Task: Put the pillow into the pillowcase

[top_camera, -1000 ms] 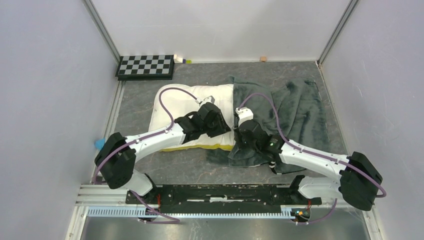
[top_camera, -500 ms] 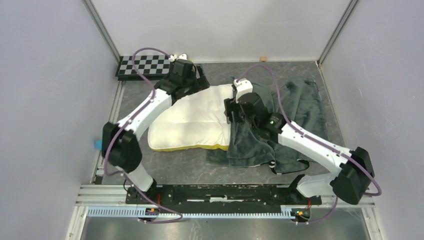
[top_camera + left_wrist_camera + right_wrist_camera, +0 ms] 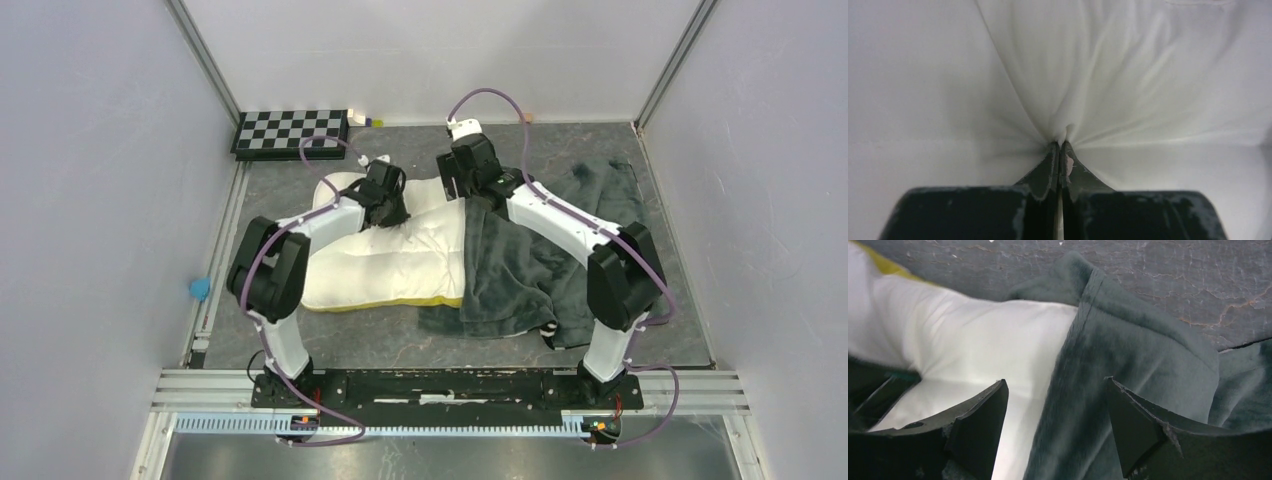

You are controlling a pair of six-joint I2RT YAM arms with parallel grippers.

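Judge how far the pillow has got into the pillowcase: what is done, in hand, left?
Done: one end of the pillow sits under the pillowcase edge, seemingly inside. In hand: the left hand is shut, pinching pillow fabric; the right hand is open over the pillowcase hem. Left: most of the pillow lies outside.

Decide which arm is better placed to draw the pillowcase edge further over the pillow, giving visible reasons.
Probably the right. The right gripper hangs open astride the pillowcase hem where it overlaps the pillow; the left gripper is shut on a pinch of pillow fabric, busy holding it.
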